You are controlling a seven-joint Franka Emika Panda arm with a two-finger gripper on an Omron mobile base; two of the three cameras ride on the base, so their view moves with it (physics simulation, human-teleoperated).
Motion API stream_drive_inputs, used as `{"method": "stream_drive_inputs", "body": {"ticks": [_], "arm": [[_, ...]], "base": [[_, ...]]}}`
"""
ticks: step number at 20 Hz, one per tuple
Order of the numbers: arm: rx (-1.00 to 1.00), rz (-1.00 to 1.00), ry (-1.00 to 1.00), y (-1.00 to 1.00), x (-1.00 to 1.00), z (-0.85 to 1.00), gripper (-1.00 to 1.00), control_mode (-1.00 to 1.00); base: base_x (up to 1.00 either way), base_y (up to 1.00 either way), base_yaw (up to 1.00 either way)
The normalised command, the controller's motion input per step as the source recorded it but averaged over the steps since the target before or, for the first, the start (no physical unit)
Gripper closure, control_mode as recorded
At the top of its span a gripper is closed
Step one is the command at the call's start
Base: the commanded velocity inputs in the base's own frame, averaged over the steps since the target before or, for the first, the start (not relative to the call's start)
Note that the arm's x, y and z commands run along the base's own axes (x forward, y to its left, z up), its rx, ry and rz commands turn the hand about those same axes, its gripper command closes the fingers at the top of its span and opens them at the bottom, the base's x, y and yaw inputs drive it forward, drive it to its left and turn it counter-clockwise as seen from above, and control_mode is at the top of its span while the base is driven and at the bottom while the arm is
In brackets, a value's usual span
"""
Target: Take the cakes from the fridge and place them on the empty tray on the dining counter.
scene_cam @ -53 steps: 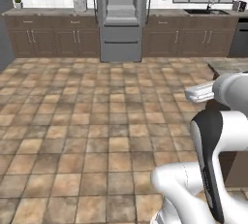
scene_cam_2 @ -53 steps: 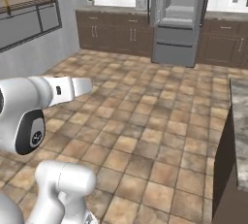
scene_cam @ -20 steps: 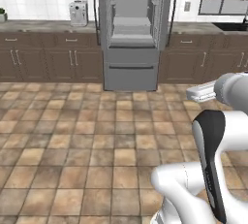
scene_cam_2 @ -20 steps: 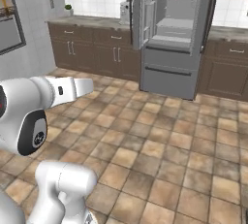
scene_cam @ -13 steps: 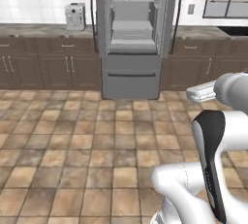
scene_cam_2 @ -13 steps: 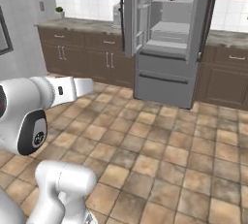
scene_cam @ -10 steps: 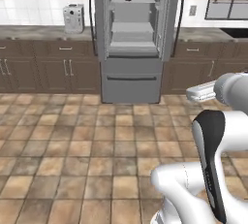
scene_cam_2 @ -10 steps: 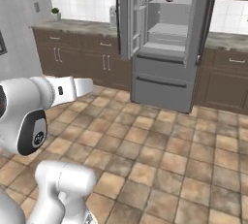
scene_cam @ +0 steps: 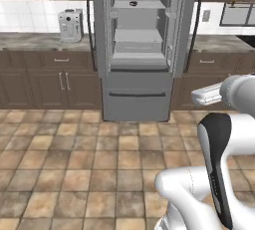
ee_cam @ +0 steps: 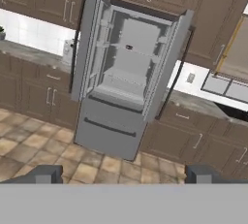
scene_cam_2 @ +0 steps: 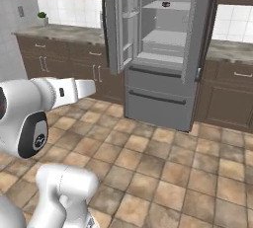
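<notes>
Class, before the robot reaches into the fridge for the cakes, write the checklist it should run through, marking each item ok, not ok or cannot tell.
1. Fridge doors swung open: ok.
2. Cakes seen on the upper shelf: a small dark item sits there; whether both cakes are there, cannot tell.
3. Hand open and empty: ok.
4. Floor between base and fridge free of obstacles: ok.
5. Hand near enough to reach the shelf: not ok, it is far back.

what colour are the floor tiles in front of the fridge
Mottled tan and brown floor tiles, clearest in the left base view, before the grey fridge.
</notes>
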Motion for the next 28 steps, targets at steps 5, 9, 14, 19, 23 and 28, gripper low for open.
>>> {"method": "stream_drive_inputs", "body": {"ticks": [5, 9, 14, 19, 23, 28], "arm": [[0.0, 0.0, 0.0, 0.0, 0.0, 0.0, -1.0, 1.0], [0.0, 0.0, 0.0, 0.0, 0.0, 0.0, -1.0, 1.0], [0.0, 0.0, 0.0, 0.0, 0.0, 0.0, -1.0, 1.0], [0.0, 0.0, 0.0, 0.0, 0.0, 0.0, -1.0, 1.0], [0.0, 0.0, 0.0, 0.0, 0.0, 0.0, -1.0, 1.0], [0.0, 0.0, 0.0, 0.0, 0.0, 0.0, -1.0, 1.0]], "base": [[1.0, 0.04, 0.0], [1.0, 0.04, 0.0], [1.0, 0.0, 0.0], [1.0, 0.08, 0.0], [1.0, 0.16, 0.0], [1.0, 0.22, 0.0]]}}
